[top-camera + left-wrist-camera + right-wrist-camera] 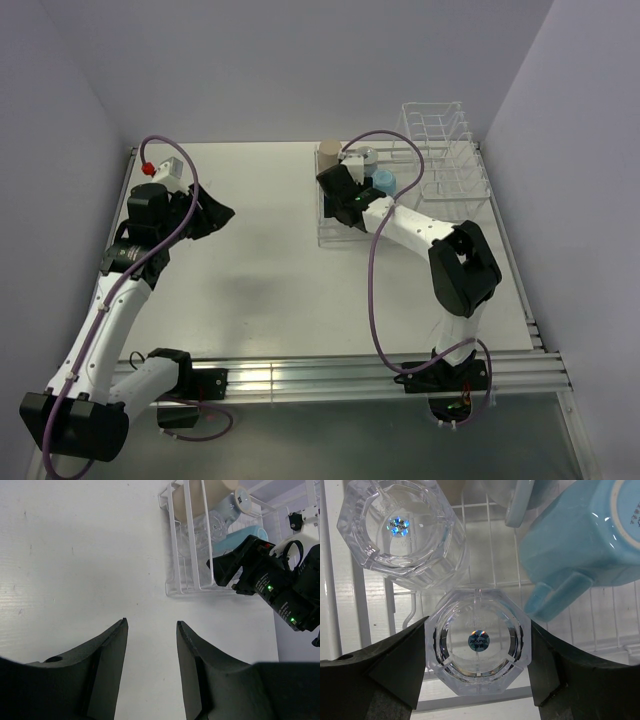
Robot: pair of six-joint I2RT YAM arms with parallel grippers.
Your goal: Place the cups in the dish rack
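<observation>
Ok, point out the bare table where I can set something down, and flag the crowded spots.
Bare: the wide table stretch between the left arm and the dish rack, running back to the front rail. Crowded: the rack's left end, packed with cups under the right arm, its jaws closed on a clear tumbler.

White wire formed the dish rack (490, 540); the clear tumbler (477, 647) and second clear tumbler (402, 527) each bore a shimmering blue sticker on the base. The mug (585, 545) was light blue, the paper cup (200, 497) tan, the right fingers (395, 672) matte black, the cables (372, 290) purple, the desk (260, 260) white.
</observation>
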